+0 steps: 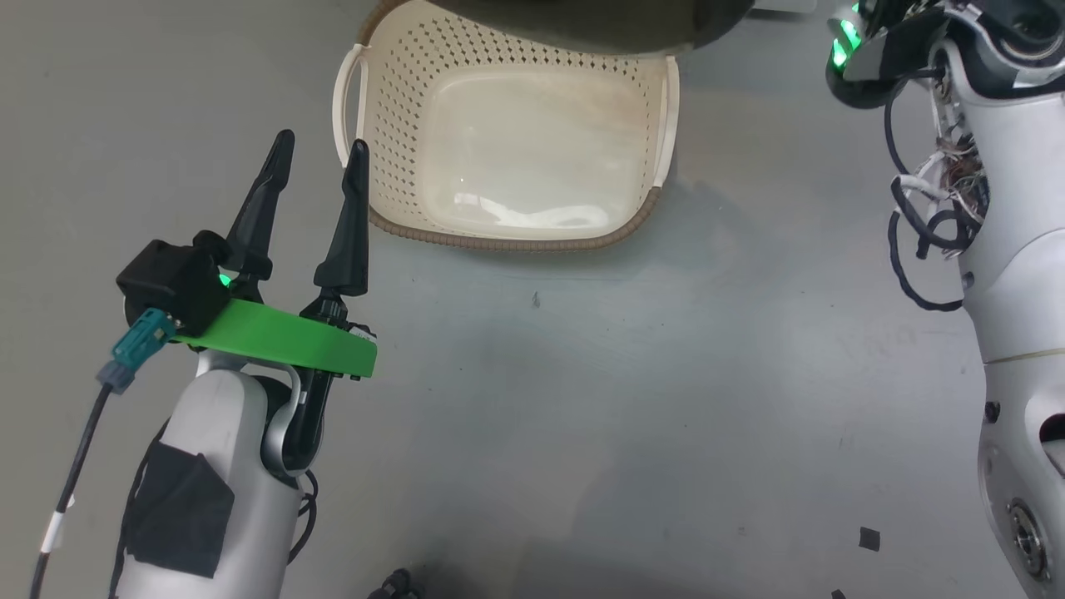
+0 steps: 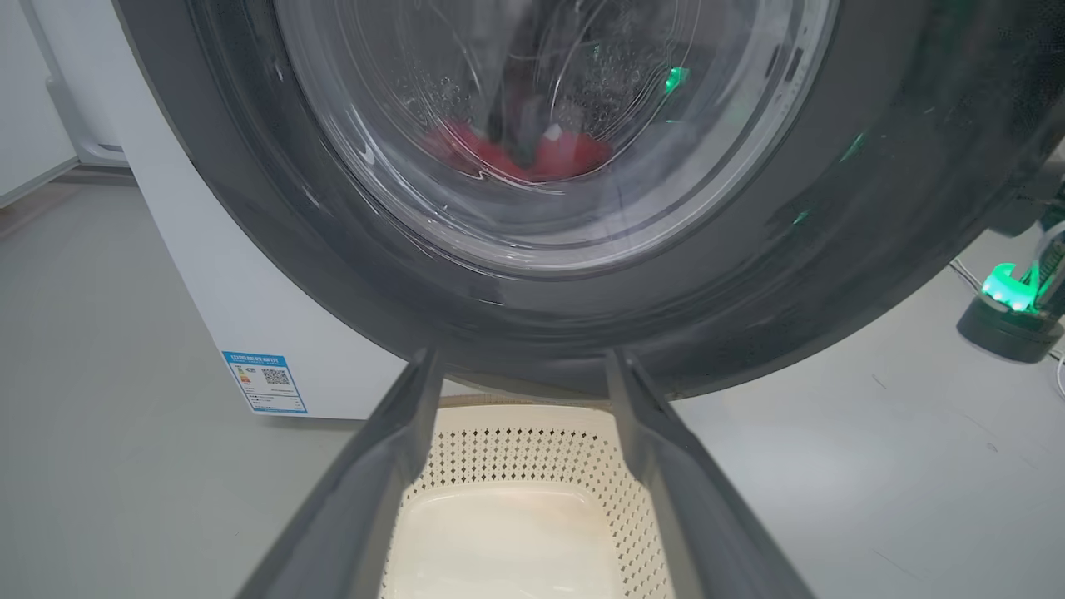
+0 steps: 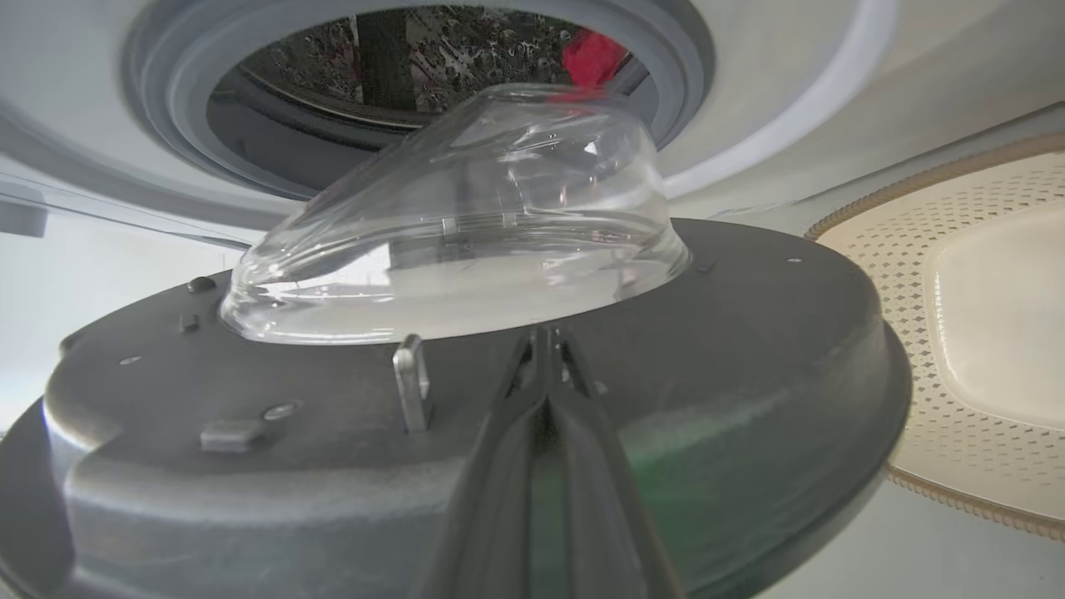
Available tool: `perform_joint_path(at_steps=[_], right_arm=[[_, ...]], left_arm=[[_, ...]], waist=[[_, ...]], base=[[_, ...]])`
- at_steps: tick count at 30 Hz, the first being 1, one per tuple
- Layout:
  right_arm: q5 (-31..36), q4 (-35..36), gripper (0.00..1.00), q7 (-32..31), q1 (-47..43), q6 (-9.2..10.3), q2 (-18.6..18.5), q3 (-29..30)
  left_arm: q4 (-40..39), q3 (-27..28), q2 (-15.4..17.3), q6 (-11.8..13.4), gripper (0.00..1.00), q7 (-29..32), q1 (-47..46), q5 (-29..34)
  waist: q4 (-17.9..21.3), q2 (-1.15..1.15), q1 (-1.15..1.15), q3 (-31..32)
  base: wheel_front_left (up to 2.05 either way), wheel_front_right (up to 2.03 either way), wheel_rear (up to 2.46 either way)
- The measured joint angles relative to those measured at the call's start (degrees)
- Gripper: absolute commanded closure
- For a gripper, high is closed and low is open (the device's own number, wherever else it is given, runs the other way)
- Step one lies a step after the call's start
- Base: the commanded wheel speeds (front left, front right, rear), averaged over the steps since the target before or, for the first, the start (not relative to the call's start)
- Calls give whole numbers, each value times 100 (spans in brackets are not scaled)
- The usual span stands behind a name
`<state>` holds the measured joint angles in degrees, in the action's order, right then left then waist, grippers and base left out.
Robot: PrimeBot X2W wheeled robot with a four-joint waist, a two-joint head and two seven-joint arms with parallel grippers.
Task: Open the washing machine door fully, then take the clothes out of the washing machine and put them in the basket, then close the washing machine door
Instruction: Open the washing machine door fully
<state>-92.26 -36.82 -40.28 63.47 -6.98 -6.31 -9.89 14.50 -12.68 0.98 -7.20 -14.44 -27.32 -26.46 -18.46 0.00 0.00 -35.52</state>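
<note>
The washing machine door [image 3: 749, 399] stands open, its inner face and bulging glass bowl [image 3: 466, 216] toward my right wrist. My right gripper [image 3: 545, 337] is shut, tips against that inner face just below the bowl. Behind it is the washing machine's grey-rimmed drum mouth [image 3: 183, 125], with the red clothes [image 3: 592, 54] inside. In the left wrist view the door's black rim [image 2: 749, 274] hangs over the basket [image 2: 516, 449], and the clothes [image 2: 566, 154] show through its glass. My left gripper [image 1: 320, 150] is open and empty, left of the empty cream basket [image 1: 391, 100].
The washing machine's white body [image 2: 208, 274], with a blue label [image 2: 265, 383], stands on grey floor. My right arm [image 1: 1007, 249], with loose cables, runs up the right side. The door's dark edge [image 1: 582, 25] overhangs the basket's far side.
</note>
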Motion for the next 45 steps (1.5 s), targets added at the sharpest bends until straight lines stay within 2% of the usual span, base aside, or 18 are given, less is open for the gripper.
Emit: perform_joint_path(at_steps=[13,26,45], right_arm=[[-51,83,100,-727,-692,0,103,-628],[-145,203,100,-828,-1470,0,146,-1073],[-258,627,100,187,-2114,0,152,-1918]], left_arm=[[62,-7,0,0,0,0,141,-49],[191,-37,0,0,0,0,339,-135],[442,-255,2,-1,0,0,655,-234]], waist=[[-88,0,0,412],[-432,0,0,834],[-1172,0,0,1462]], base=[[0,0,0],[0,0,0],[0,0,0]])
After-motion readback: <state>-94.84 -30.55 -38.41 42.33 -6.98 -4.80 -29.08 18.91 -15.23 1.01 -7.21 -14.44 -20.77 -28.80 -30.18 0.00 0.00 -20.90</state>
